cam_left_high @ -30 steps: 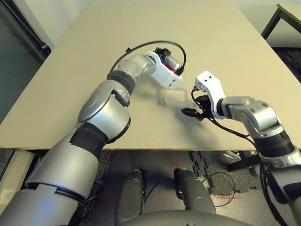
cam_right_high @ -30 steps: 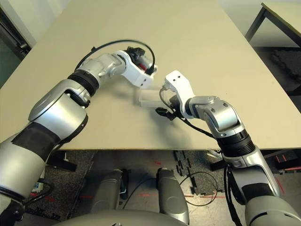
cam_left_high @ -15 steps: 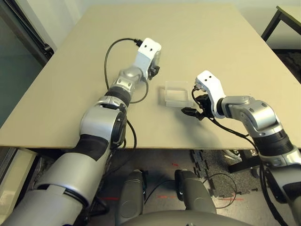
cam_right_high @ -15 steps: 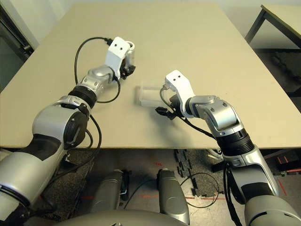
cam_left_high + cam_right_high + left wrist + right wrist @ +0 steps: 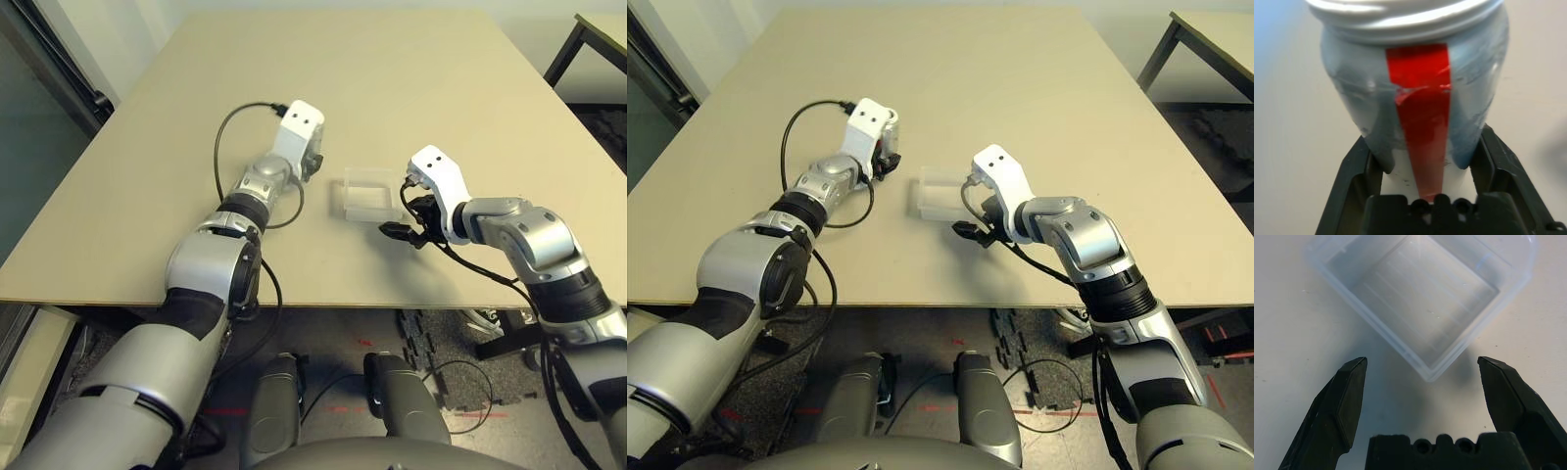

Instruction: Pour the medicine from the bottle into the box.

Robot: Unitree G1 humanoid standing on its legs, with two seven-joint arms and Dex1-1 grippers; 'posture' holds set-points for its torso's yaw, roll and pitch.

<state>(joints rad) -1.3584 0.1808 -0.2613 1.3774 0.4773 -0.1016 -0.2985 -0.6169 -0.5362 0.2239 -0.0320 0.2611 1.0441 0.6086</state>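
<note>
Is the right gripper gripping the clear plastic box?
No, the right gripper stands open, its two fingers apart with bare tabletop between them, short of the box's near corner.

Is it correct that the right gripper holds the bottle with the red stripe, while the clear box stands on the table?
No, the left gripper holds the bottle, as the left wrist view shows; the clear box does stand on the table.

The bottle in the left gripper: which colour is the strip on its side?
Red, clearest in the left wrist view.
</note>
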